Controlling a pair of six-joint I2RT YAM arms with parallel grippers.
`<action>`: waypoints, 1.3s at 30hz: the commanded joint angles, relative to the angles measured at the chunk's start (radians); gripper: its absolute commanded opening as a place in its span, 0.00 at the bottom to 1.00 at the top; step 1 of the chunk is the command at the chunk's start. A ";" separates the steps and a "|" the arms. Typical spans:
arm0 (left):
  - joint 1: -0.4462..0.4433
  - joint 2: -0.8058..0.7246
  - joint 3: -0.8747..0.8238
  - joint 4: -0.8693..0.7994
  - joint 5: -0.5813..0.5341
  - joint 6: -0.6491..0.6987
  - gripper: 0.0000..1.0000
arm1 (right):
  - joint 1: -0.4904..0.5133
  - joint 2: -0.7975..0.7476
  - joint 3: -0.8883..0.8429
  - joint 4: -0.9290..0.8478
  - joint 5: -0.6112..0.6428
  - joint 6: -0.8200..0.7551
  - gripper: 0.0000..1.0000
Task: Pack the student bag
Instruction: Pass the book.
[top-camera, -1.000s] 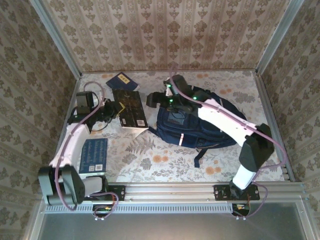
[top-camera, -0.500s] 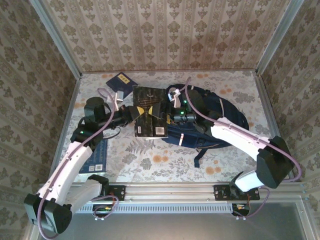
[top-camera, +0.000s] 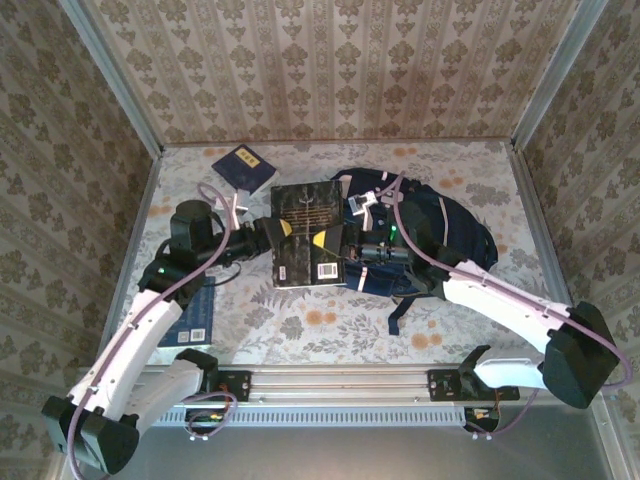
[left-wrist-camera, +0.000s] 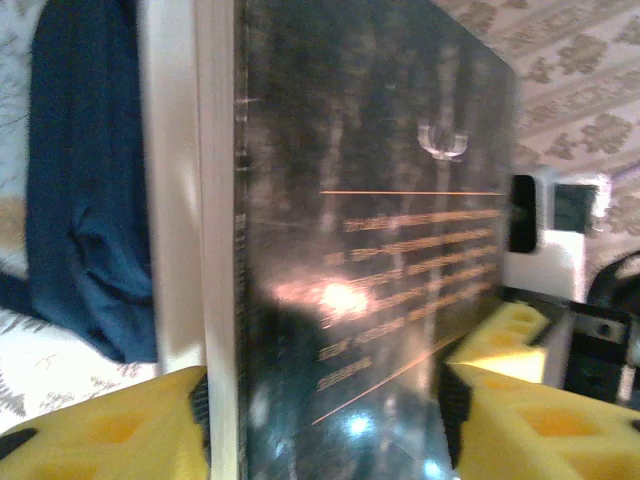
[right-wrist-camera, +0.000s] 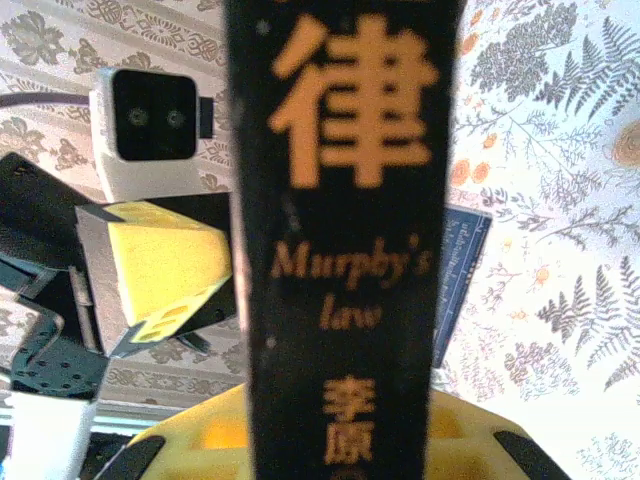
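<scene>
One black book (top-camera: 308, 232) aloft over the table (top-camera: 300, 325), its spine pinched by the right gripper (top-camera: 350, 252), the left gripper (top-camera: 270, 240) flanking it, clamped or slack unclear; student bag (top-camera: 450, 235) lies right of centre, nearer the table's far edge

The student bag (top-camera: 460, 232), a large navy-blue fabric backpack with pale stripe trim, lies flat on the floral table (top-camera: 300, 322), right of centre and towards the back wall. A dark strap trails from it towards the near edge. A raised black book (top-camera: 308, 232) hides its left part.
</scene>
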 joint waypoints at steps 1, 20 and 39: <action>-0.007 -0.021 -0.013 -0.064 -0.057 0.068 0.74 | 0.004 -0.061 0.003 -0.001 0.014 -0.044 0.00; -0.076 0.055 -0.182 0.549 0.142 -0.214 0.32 | -0.017 -0.147 -0.098 0.034 -0.061 0.013 0.02; -0.182 -0.141 -0.371 0.671 -0.519 -0.494 0.00 | 0.102 -0.266 -0.349 0.428 0.346 0.214 0.82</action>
